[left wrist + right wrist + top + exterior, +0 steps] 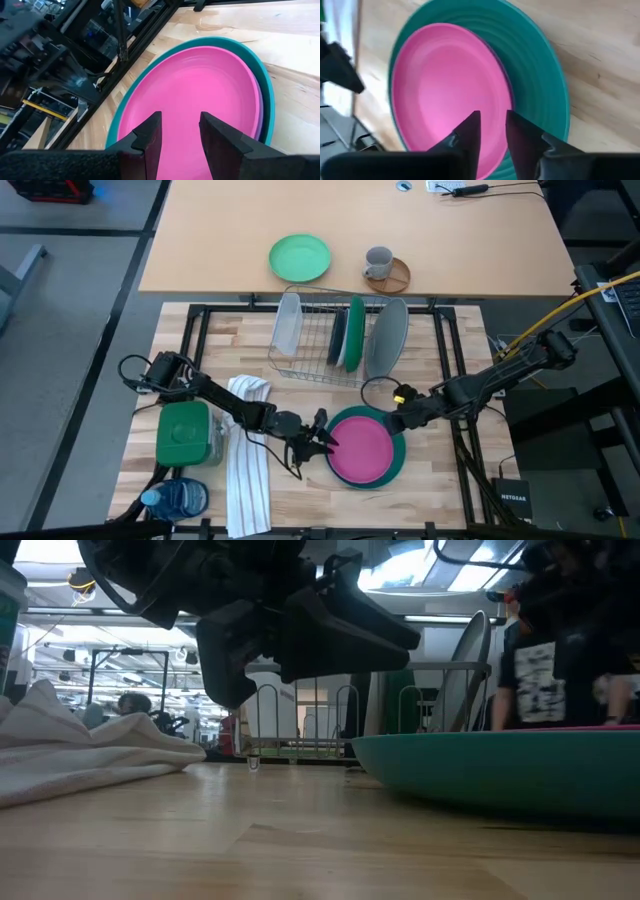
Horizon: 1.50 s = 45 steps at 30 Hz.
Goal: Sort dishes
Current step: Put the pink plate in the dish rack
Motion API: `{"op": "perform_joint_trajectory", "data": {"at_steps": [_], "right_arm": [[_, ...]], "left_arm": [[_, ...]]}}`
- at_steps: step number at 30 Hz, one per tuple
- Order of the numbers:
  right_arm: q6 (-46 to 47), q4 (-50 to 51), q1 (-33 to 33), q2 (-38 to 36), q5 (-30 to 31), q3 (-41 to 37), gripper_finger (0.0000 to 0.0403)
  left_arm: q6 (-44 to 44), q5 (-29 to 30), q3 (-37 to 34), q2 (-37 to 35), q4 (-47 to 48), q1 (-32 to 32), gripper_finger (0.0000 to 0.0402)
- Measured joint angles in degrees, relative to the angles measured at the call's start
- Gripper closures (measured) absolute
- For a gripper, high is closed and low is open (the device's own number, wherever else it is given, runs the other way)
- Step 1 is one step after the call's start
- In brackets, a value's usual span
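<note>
1. The pink plate [361,450] lies flat inside the teal plate [397,463], a stack with a purple plate between them on the wooden worktop [425,355] just in front of the wire dish rack [325,340]; in my judgement the stack waits there because none has yet gone into a slot.
2. The rack already holds other plates on edge: a dark green one [354,335], a charcoal one beside it and a light grey one [388,338] leaning at the rack's outer end, upright so each takes one slot.
3. The left gripper [178,135] hovers over the stack's rim on the side away from the right arm, fingers apart and empty, likely lined up to pinch the pink plate's edge.
4. The right gripper [492,131] hangs over the opposite rim, fingers slightly apart, holding nothing.
</note>
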<state>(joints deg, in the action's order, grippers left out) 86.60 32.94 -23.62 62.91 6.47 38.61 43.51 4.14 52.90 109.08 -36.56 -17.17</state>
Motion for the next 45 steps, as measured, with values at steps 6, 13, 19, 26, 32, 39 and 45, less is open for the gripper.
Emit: {"op": "perform_joint_trajectory", "data": {"at_steps": [6,13,19,26,32,39,45], "right_arm": [[0.1,0.0,0.0,4.6,-1.2,0.0,0.0279],[0.1,-0.2,0.0,10.3,-3.1,0.0,0.0275],[0.1,-1.5,0.0,12.0,-5.1,0.0,0.0275],[0.1,-3.1,0.0,12.0,-6.1,0.0,0.0275],[0.1,-3.1,0.0,12.0,-6.1,0.0,0.0286],[0.1,-3.1,0.0,12.0,-6.1,0.0,0.0336],[0.1,-3.1,0.0,12.0,-6.1,0.0,0.0392]], "left_arm": [[0.0,0.0,0.0,0.0,0.0,0.0,0.0279],[0.0,0.0,0.0,0.0,0.1,0.0,0.0279],[0.0,0.0,0.0,0.0,0.1,0.0,0.0279],[0.0,0.0,0.0,0.0,0.1,0.0,0.0279],[-0.1,0.0,0.0,0.0,0.1,0.0,0.0279],[-0.1,0.0,0.0,0.0,0.1,0.0,0.0279],[-0.1,0.0,0.0,0.0,0.1,0.0,0.0279]]}}
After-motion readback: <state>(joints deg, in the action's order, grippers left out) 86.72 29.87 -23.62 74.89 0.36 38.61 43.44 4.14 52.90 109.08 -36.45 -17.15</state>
